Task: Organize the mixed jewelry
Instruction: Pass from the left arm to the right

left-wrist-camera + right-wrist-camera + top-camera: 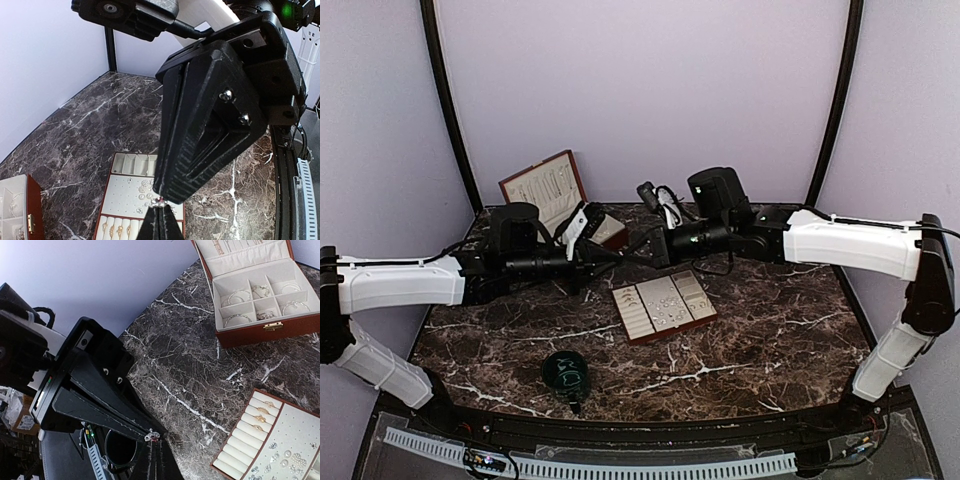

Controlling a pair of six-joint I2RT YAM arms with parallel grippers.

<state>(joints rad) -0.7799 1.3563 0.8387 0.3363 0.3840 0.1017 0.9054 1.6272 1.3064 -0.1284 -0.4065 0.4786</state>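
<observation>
Dark green cup (565, 372) stands nearest, at the front of the marble table (775, 345), left of centre, with nothing touching it. Past it is a flat brown tray (672, 331) with cream padding, and most of the mixed jewelry (666, 304) lies here: gold-toned rings (260, 417) are slotted in the ring rolls at one end, small silvery-white studs and pearls (145, 189) are scattered on the flat middle panel, and the far end has divided cells. Above the tray's far-left edge the two arms meet tip to tip in mid-air, clear of the table. The left gripper (160, 214) is pinched fully closed, and the right gripper (157, 451) is closed too, with no gap showing between its fingers. A tiny silvery piece (160, 201) glints right where the two tips meet. Both pairs of tips touch it, and I can't tell which pair actually grips it. Farthest back, at rear left, is a brown jewelry box (542, 185) with its lid up. Its cream compartments hold thin silvery bracelets or chains (239, 296). The box is well apart from the tray, and neither gripper touches it.
</observation>
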